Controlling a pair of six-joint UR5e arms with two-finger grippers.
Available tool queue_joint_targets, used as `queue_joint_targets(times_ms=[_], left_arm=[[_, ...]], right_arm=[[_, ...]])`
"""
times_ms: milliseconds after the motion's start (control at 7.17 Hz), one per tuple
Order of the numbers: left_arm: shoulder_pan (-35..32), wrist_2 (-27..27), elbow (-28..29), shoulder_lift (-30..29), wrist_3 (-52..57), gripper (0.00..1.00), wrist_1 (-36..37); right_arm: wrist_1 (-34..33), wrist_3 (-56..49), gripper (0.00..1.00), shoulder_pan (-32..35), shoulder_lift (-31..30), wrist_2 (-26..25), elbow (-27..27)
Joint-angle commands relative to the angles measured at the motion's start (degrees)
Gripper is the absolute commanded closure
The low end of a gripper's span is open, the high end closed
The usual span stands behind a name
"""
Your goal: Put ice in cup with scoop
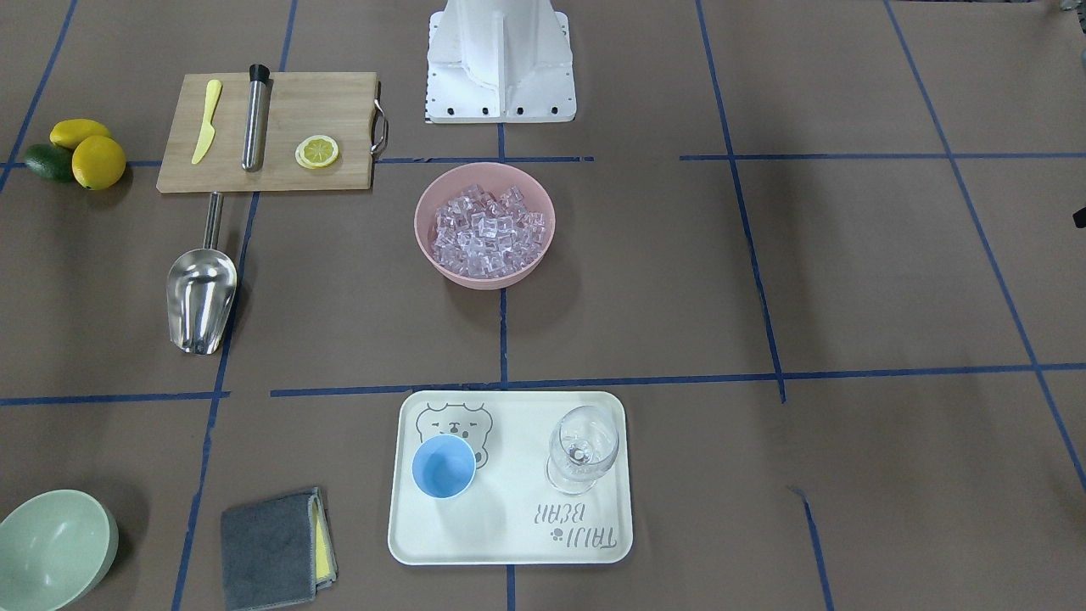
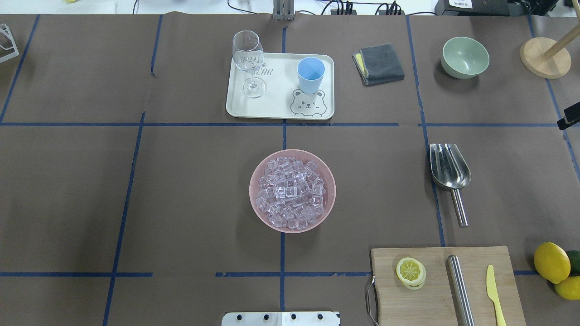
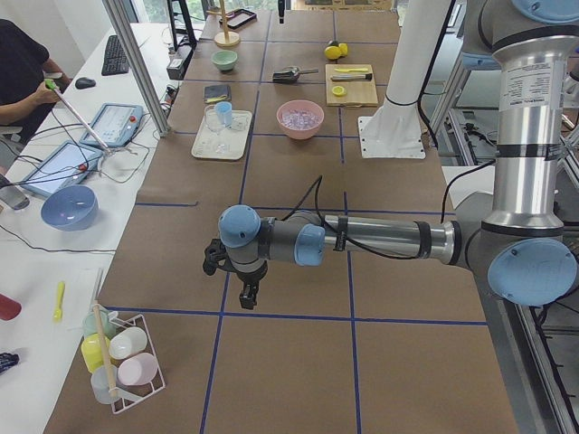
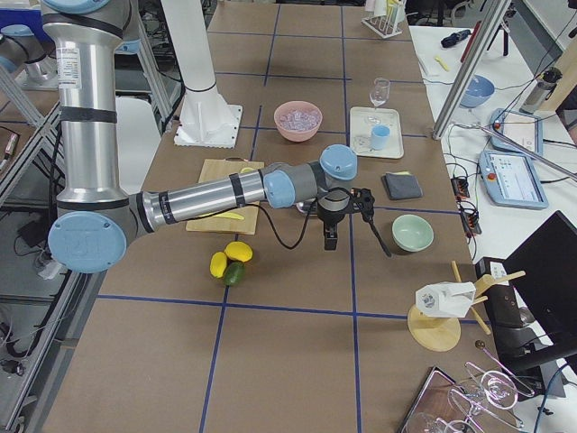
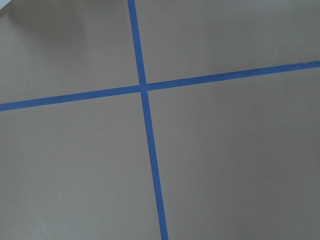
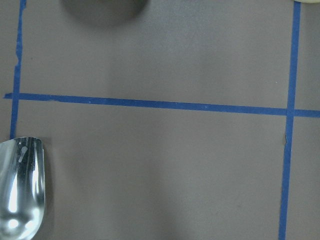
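Note:
The ice (image 2: 292, 192) fills a pink bowl (image 2: 252, 199) at the table's middle. The light-blue cup (image 2: 311, 74) stands upright and empty on a white tray (image 2: 276, 106) at the far side. The steel scoop (image 2: 448, 167) lies flat on the table to the bowl's right, handle toward the robot; its trough shows at the lower left of the right wrist view (image 6: 20, 190). My right gripper (image 4: 331, 239) hangs over the table just beyond the scoop's outer side. My left gripper (image 3: 244, 294) hangs over bare table far left of the tray. I cannot tell whether either is open or shut.
A clear stemmed glass (image 2: 248, 59) stands on the tray beside the cup. A wooden cutting board (image 2: 435, 290) holds a lemon slice, a steel cylinder and a yellow knife. Lemons (image 2: 551, 262), a grey cloth (image 2: 379, 63) and a green bowl (image 2: 465, 56) lie on the right side.

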Motion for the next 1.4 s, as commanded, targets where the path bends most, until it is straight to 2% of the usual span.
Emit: queue_joint_targets(times_ms=[0, 558, 837, 977, 1256], left_arm=[[0.0, 0.1, -1.1, -0.2, 0.4, 0.0, -0.7], [1.2, 0.0, -4.0, -1.2, 0.1, 0.0, -1.1], [7.9, 0.0, -6.0, -3.8, -0.2, 0.0, -2.0], [11.8, 0.1, -7.0, -8.1, 0.0, 0.0, -1.8], [20.2, 0.8, -10.8, -15.1, 0.2, 0.0, -3.7]], right_arm=[[0.0, 0.0, 0.0, 0.0, 0.1, 0.0, 0.2], [0.0, 0.0, 0.0, -0.1, 0.6, -0.1, 0.5], [0.2, 0.0, 0.0, -0.1, 0.9, -0.5, 1.1], [0.7, -0.5, 0.0, -0.1, 1.0, -0.6, 1.1], [5.9, -0.8, 0.0, -0.1, 0.2, -0.6, 1.0]])
